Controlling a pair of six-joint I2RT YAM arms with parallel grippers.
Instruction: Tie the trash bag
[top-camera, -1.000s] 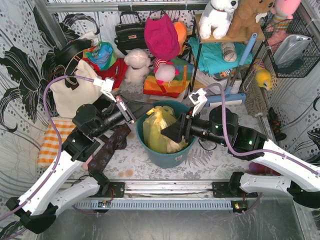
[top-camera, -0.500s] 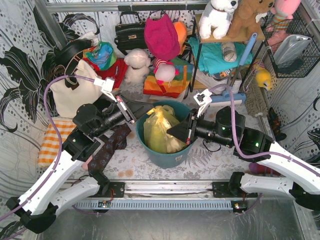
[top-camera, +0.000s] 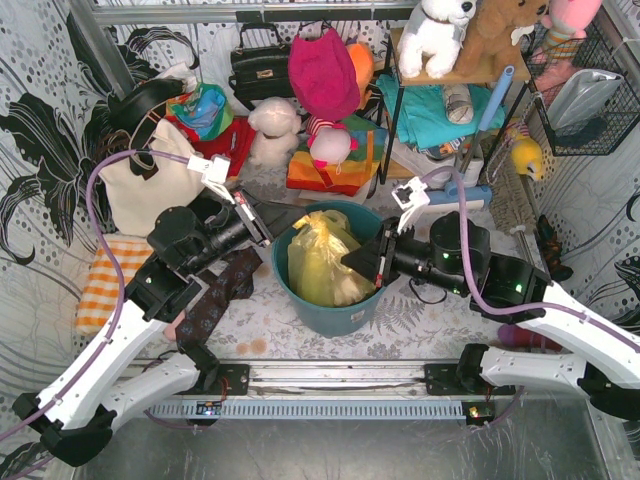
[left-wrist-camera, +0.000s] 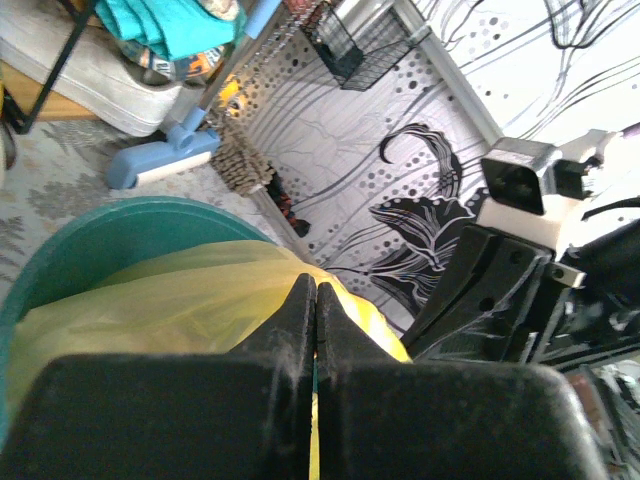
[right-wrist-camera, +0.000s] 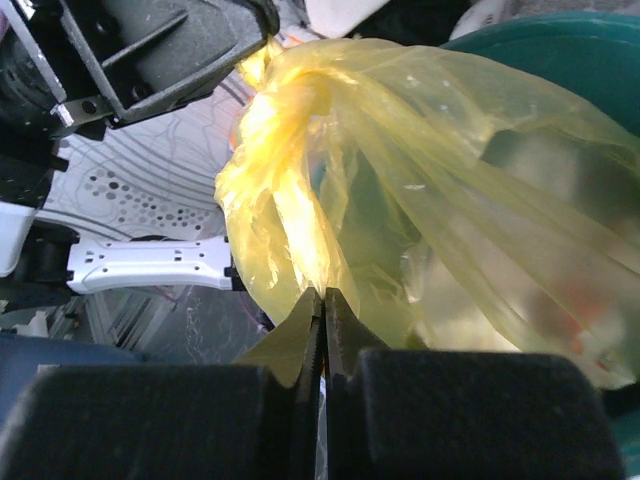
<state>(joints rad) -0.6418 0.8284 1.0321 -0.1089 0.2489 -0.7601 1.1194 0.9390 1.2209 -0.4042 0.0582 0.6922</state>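
Your thin, translucent yellow-green plastic trash bag (top-camera: 318, 262) sits inside the round teal plastic bin (top-camera: 330, 318), and its upper part rises above the bin's rim. The film is crinkly and glossy, with pale crumpled shapes showing dimly through it. Its top is gathered into a twisted, bunched neck over the bin's left side. Your left gripper (top-camera: 283, 222) is clamped tight on the end of that neck, just above the bin's left rim. Your right gripper (right-wrist-camera: 322, 292) reaches over the bin's right rim and pinches a fold of the film below the bunch.
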